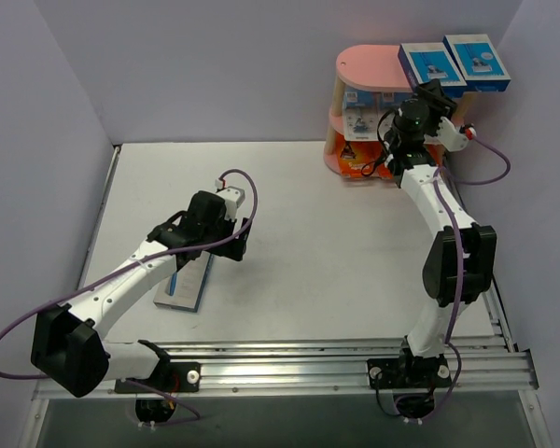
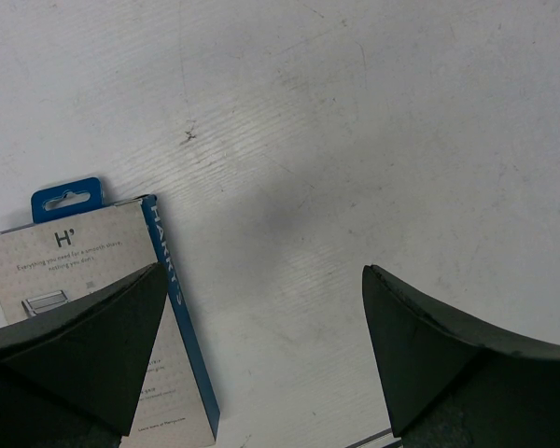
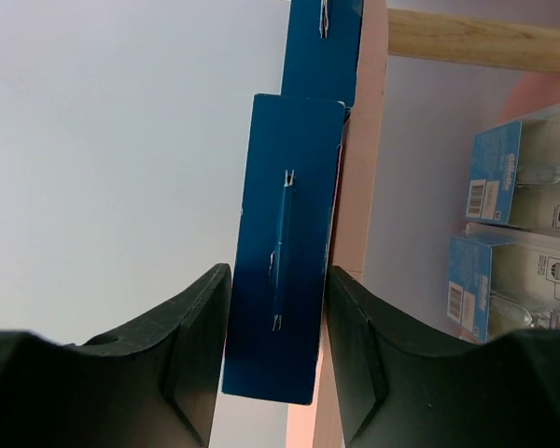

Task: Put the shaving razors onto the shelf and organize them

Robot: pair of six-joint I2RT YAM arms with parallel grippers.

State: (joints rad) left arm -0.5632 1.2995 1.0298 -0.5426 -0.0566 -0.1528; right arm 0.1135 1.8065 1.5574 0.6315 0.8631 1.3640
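Bright, even light from above — soft shadows, close wrist views slightly blurred.

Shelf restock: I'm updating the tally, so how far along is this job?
Done: two blue boxes lie on the shelf's top tier, with blister cards and orange boxes on the tiers below. In hand: the right claw is just releasing the second blue box at the top board's edge. Left: one pack lies on the table under the open left claw.
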